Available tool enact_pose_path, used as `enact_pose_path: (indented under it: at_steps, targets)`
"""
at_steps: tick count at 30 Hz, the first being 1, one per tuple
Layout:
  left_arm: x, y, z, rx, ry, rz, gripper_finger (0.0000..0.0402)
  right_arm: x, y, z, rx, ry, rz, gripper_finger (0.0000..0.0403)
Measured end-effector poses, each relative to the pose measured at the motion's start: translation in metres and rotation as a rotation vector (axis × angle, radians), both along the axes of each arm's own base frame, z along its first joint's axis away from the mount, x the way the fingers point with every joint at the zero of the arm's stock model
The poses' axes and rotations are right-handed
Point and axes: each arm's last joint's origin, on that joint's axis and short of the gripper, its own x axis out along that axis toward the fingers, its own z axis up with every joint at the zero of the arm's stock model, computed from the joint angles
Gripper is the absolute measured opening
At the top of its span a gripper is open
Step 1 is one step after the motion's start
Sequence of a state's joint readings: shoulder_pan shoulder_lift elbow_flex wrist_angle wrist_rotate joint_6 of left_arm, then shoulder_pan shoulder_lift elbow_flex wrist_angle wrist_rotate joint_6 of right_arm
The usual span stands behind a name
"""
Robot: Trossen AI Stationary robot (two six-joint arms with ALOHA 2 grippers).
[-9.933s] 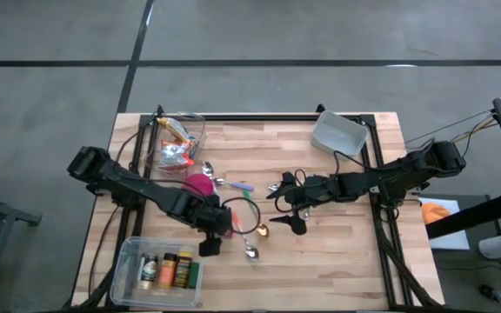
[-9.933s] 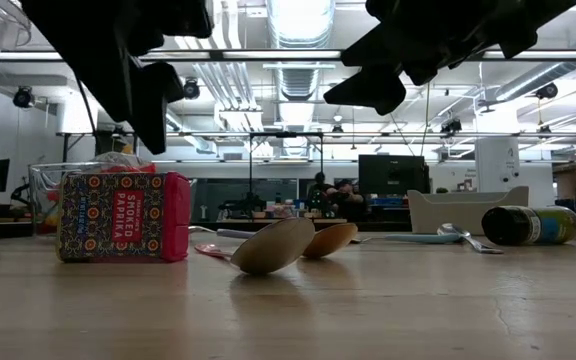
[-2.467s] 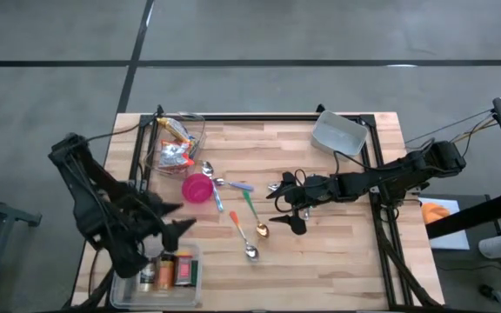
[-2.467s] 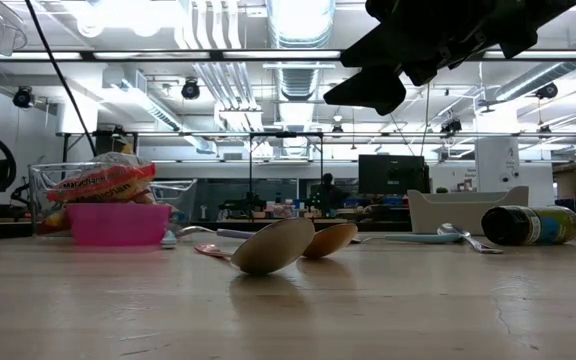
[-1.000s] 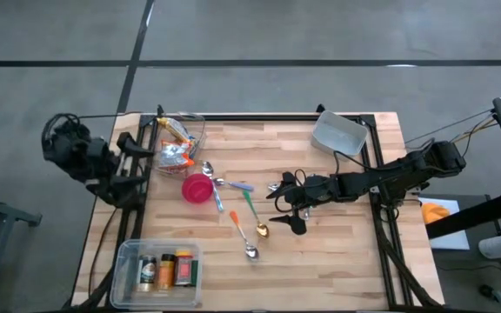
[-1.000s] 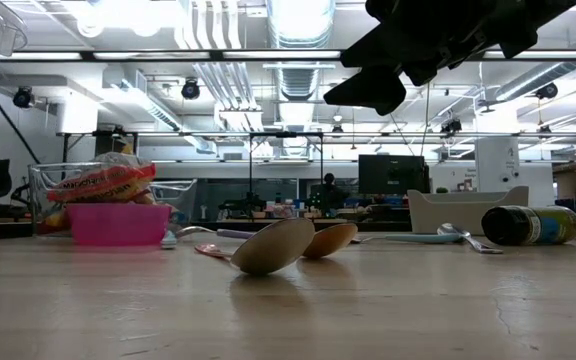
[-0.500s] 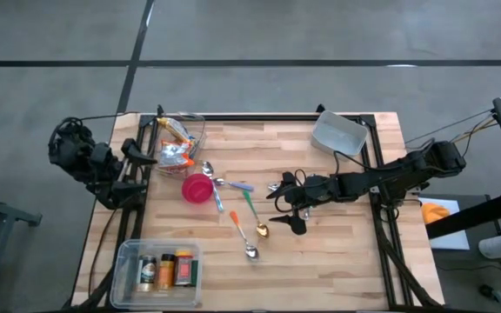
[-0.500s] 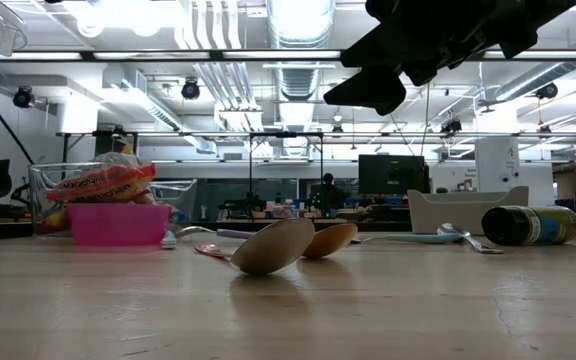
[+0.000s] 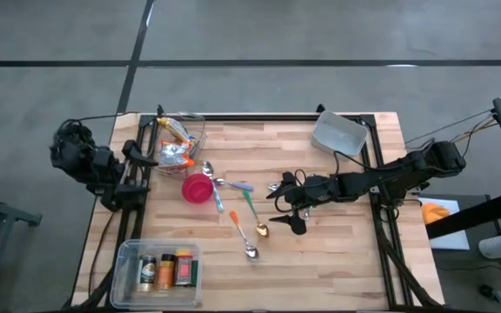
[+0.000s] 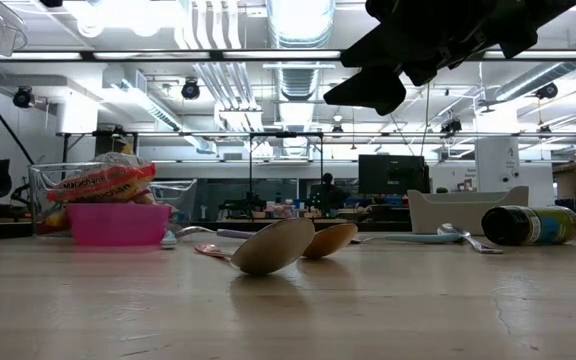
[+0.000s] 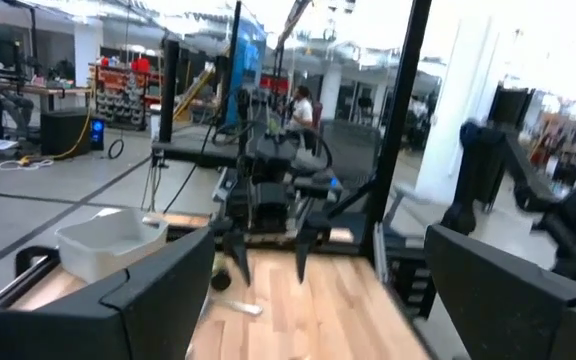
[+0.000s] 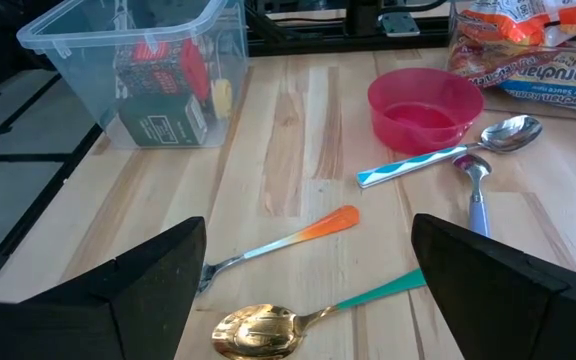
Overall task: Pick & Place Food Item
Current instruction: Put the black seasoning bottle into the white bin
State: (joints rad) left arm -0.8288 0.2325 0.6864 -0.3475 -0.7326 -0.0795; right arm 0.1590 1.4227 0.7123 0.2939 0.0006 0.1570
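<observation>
Now the food items sit inside the clear bin point(image 9: 158, 268) at the table's point(image 9: 337, 252) near left corner: a row of small spice containers point(image 9: 165, 269) packed side by side, the row running left to right along the bin's long axis. In the right wrist view a red box point(image 12: 168, 68) and a dark green box point(image 12: 164, 120) lie on their sides in the bin. Across the middle of the table lie several spoons point(image 9: 246, 215), handles pointing different ways, beside a pink bowl point(image 9: 197, 188). A second clear container point(image 9: 175, 143) with snack packets point(image 12: 533, 45) stands at the far left, a white tub point(image 9: 338, 133) at the far right. The right gripper point(image 9: 287, 209) hovers over the table centre, fingers spread wide, holding nothing. The left gripper point(image 11: 313, 290), folded back off the table's left edge, is likewise wide apart and empty.
</observation>
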Motion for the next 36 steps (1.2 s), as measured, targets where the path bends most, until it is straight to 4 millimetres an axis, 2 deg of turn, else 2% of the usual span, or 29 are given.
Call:
enact_pose_path:
  at_steps: [12, 33, 36]
  targets:
    - [0.0, 0.0, -0.025, 0.196, 0.179, -0.001, 0.0364, 0.0, 0.0, 0.0, 0.0, 0.0, 0.0, 0.0351]
    - [0.0, 0.0, -0.028, 0.217, 0.199, 0.0, 0.0364, 0.0, 0.0, 0.0, -0.002, 0.0, 0.001, 0.0351]
    - [0.0, 0.0, -0.028, 0.217, 0.199, 0.0, 0.0364, 0.0, 0.0, 0.001, -0.13, -0.032, 0.058, 0.0351]
